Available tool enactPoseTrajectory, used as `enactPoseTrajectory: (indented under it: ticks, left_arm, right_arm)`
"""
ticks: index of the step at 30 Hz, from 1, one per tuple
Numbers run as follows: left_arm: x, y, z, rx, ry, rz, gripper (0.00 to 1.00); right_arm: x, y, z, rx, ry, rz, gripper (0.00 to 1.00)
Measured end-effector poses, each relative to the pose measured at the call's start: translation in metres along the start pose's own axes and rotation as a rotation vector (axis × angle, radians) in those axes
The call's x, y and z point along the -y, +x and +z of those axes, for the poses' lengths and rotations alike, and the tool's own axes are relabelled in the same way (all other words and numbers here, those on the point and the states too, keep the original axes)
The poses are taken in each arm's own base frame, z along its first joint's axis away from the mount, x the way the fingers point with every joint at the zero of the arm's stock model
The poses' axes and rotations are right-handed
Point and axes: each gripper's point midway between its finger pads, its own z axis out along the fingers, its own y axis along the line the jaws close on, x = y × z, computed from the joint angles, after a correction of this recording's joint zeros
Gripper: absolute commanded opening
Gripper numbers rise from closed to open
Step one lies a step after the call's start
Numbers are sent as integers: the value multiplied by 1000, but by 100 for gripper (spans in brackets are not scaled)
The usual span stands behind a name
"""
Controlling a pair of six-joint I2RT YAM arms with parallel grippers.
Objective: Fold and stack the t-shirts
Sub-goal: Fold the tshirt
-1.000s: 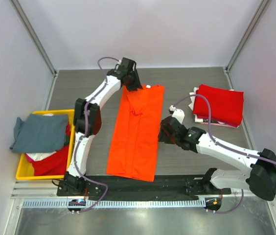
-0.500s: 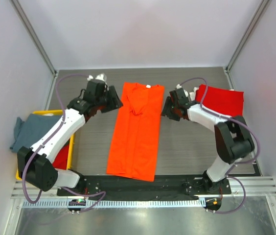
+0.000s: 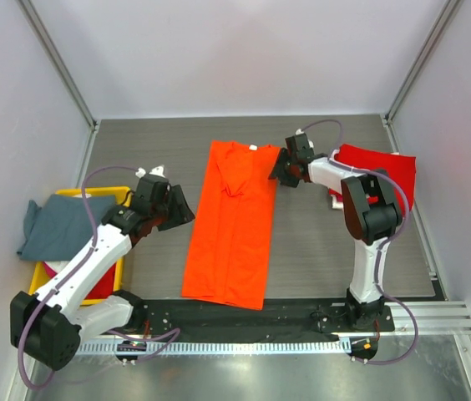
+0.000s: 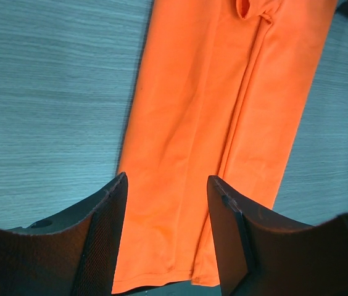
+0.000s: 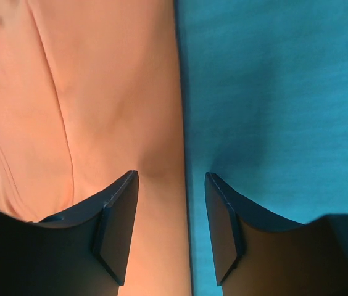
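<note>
The grey-blue t-shirt (image 3: pixel 60 224) hides part of the yellow bin (image 3: pixel 68 195).

Item: my left arm (image 3: pixel 85 267) and right arm (image 3: pixel 369 209). White link shells, black joint housings. One lilac-grey cable (image 3: pixel 327 122) looped loosely along each, slack arcs by the wrists. Black bases (image 3: pixel 127 322) at six o'clock in the overhead view. My left fingers (image 4: pixel 100 240) and right fingers (image 5: pixel 115 228): matte black, flat, tapering blades. Inner faces of the left pair finely textured.
</note>
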Motion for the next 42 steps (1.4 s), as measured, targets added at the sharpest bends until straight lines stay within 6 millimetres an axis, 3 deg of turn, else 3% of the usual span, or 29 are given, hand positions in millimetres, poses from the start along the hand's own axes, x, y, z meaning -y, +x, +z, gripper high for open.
enactPoseTrajectory:
  ticks: [5,10,13,18,19,22,24,27,31,40,42]
  left_arm:
    - [-13,14,2,-19,-27,-4,56]
    - [-25,28,7,-48,-59,-22,55]
    - [-28,33,9,-61,-65,-26,54]
    - [-28,35,10,-69,-63,-27,54]
    - [-28,35,10,-69,-62,-28,53]
    - [-25,38,9,-74,-54,-22,52]
    - [-21,42,9,-79,-50,-17,52]
    - [-12,51,8,-91,-46,17,51]
    - [3,60,5,-104,-55,70,50]
    - [36,85,6,-134,-53,185,55]
    - [37,92,8,-151,-59,195,57]
  right_arm:
    - [1,-34,19,40,-22,30,37]
    - [0,-59,41,60,-43,48,7]
    - [-3,-76,54,68,-68,71,3]
    - [-13,-103,71,86,-96,81,3]
    - [-15,-107,74,90,-101,81,9]
    - [-21,-114,76,82,-112,78,40]
    - [-22,-114,74,75,-114,69,49]
    - [-23,-111,66,78,-102,43,51]
    - [-22,-84,42,43,-59,-5,49]
    - [-67,-34,-46,45,-129,-136,46]
    - [-67,-13,-62,30,-141,-156,42]
